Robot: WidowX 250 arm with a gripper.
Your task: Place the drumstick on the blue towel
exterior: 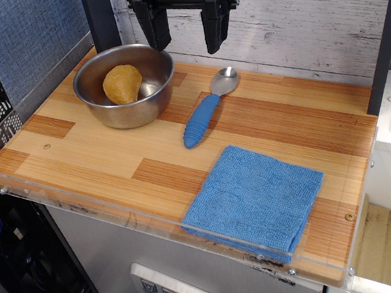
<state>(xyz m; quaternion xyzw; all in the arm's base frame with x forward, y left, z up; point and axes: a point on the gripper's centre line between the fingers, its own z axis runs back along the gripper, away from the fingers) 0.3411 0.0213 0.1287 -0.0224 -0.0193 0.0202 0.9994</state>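
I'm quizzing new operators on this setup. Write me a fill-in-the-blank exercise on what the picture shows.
1. The drumstick lies inside the steel ____.
2. The claw hangs open above the table, holding ____.
3. The spoon lies between the bowl and the blue ____.
4. The spoon's handle is coloured ____.

Missing words: bowl; nothing; towel; blue. The towel sits at the table's front edge.

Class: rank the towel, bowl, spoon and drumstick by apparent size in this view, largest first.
1. blue towel, though nearest the camera
2. steel bowl
3. spoon
4. drumstick, partly hidden inside the bowl
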